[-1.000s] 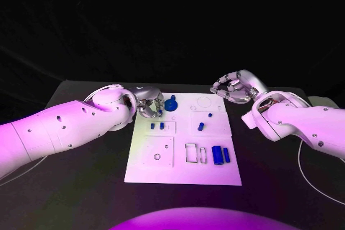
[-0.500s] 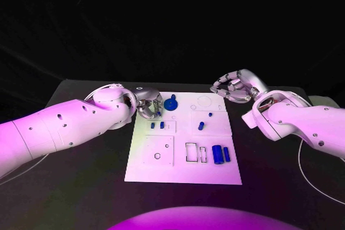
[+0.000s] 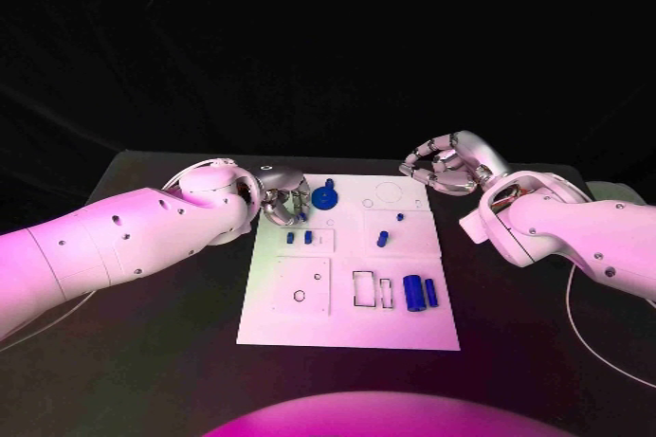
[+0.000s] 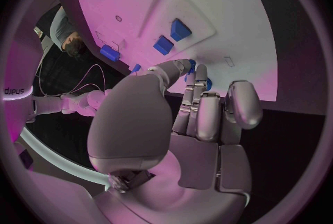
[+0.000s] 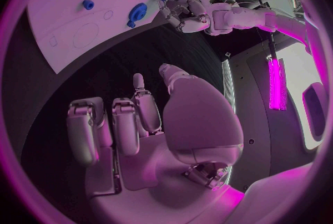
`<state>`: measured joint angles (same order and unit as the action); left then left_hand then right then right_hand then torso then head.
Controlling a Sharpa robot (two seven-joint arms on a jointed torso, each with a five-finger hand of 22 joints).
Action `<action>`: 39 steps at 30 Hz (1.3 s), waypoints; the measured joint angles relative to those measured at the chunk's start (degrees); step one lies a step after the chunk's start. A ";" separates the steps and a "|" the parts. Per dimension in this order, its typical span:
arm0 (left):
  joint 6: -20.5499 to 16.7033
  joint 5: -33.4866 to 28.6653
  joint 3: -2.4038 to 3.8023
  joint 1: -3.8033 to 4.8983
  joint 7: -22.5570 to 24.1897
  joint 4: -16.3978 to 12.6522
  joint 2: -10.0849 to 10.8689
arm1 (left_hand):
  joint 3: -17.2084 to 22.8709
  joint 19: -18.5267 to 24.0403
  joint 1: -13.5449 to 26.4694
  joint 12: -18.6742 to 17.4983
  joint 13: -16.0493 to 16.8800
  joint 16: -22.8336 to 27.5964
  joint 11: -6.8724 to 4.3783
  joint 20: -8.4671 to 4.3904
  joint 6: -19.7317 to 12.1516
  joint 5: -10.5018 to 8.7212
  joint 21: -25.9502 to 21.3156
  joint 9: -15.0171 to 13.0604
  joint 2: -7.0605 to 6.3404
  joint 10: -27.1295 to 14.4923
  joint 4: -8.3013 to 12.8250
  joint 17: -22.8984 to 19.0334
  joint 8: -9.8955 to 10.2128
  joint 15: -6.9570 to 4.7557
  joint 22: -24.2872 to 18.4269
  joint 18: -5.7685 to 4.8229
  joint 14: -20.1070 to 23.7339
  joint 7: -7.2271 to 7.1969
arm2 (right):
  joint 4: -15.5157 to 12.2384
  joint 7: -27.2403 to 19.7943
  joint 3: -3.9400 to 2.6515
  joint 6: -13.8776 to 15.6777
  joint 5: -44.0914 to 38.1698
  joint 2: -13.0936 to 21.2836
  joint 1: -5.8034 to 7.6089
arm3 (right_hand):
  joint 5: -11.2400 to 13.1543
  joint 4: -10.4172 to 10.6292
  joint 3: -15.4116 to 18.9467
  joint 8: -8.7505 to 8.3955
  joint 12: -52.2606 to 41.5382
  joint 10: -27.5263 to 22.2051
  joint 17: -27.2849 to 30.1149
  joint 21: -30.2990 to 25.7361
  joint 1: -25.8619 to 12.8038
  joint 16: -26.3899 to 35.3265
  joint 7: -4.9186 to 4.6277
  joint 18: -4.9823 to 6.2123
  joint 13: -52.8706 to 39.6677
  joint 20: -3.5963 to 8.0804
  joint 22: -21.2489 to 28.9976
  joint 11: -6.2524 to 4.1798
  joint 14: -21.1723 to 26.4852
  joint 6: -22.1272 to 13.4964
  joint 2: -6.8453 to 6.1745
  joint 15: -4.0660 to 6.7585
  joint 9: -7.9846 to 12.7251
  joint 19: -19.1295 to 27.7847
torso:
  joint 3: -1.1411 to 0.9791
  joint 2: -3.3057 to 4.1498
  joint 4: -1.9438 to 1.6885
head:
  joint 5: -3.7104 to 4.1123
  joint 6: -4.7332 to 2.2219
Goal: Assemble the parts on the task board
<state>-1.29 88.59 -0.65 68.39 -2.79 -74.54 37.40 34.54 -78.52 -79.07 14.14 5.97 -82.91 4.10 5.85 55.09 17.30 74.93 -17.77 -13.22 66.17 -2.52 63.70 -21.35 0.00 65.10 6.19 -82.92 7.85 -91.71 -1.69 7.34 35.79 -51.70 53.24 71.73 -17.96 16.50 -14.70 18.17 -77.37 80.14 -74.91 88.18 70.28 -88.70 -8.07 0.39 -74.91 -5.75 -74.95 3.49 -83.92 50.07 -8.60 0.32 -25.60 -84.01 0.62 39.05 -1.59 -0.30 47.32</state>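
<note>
Two hands in play, both at the far end of the task board (image 3: 349, 314); left hand (image 3: 283, 202) sits at the board's far-left corner, fingertips (image 4: 196, 71) down on a small blue part (image 4: 208, 84) there; looks like a pinch, but whether it truly grips it I cannot tell; right hand (image 3: 448, 167) hangs off the far-right corner above the counter (image 3: 164, 361), fingers curled in, nothing in them.

Key relation: the blue gear-like part (image 3: 325, 198) stands just beside the left hand, toward the board's middle; left hand clearly nearer, right hand well apart from it across the board's width. Two small blue blocks (image 3: 299, 238) lie just behind the left hand toward the robot; a pair of blue cylinders (image 3: 421, 294) lies in the near-right area, long axes running near-to-far along the board.

My read: still early, several recesses look unfilled; next move is the left hand's, short reach, sideways.

Surface: black counter, white board flat and centred; dark room beyond, little else readable.
</note>
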 measured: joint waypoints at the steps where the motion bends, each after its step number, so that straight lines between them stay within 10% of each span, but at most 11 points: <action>1: 0.05 -0.02 -0.02 0.00 -0.01 0.11 -0.10 | 0.00 0.00 0.00 0.00 0.00 0.00 0.00 0.00 0.00 0.00 0.00 0.00 0.00 0.00 0.00 0.00 0.18 0.00 0.00 0.00 0.00 0.00 | 0.00 0.00 0.00 0.00 0.00 -0.01 0.00 | 0.00 0.00 0.00 0.00 0.00 0.00 0.00 0.00 0.00 0.00 0.00 0.00 0.00 0.00 0.00 0.00 0.00 0.00 0.00 0.00 0.00 0.00 | 0.00 0.01 0.00 | 0.01 0.01; 21: 0.45 -0.22 -0.08 0.00 -0.20 0.71 -0.81 | 0.00 0.00 0.24 -0.50 -0.01 0.00 0.21 0.00 0.20 0.00 0.00 0.00 0.24 0.20 0.00 -0.12 0.20 0.00 0.01 0.00 0.00 -0.20 | 0.01 0.00 0.00 0.00 0.00 -0.01 0.00 | 0.00 0.00 0.00 0.00 0.00 0.00 -0.02 0.00 0.00 0.00 0.00 0.00 -0.05 0.00 0.01 0.00 0.00 0.00 0.00 0.00 0.01 0.00 | -0.03 -0.02 0.00 | 0.09 0.16; 39: 1.05 -0.28 -0.10 -0.01 -0.73 0.77 -0.88 | -0.15 1.48 2.05 -5.05 -0.85 0.78 1.98 0.62 -2.92 0.00 -1.75 1.19 -1.58 -1.58 0.48 -3.24 4.44 1.28 -2.58 0.00 1.28 1.90 | 0.01 0.01 0.00 0.00 0.00 0.06 0.00 | 0.00 0.00 0.00 0.44 0.00 0.00 -0.03 0.00 0.00 0.00 0.00 0.00 -0.04 0.00 0.03 0.00 0.00 0.00 0.00 0.00 -0.12 0.00 | 0.00 -0.04 -0.01 | 0.03 0.17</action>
<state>-0.24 88.31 -0.75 68.38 -3.52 -73.76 36.52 34.40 -77.05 -77.02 9.10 5.12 -82.13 6.08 6.47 52.16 17.30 73.18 -16.58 -14.80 64.59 -2.04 60.46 -16.91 1.28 62.52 6.19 -81.64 9.76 -91.70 -1.67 7.34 35.80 -51.70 53.29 71.73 -17.96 16.50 -14.70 18.61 -77.37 80.14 -74.94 88.18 70.28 -88.69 -8.07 0.39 -74.94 -5.75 -74.92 3.49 -83.92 50.07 -8.60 0.32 -25.72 -84.01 0.62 39.01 -1.60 -0.27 47.49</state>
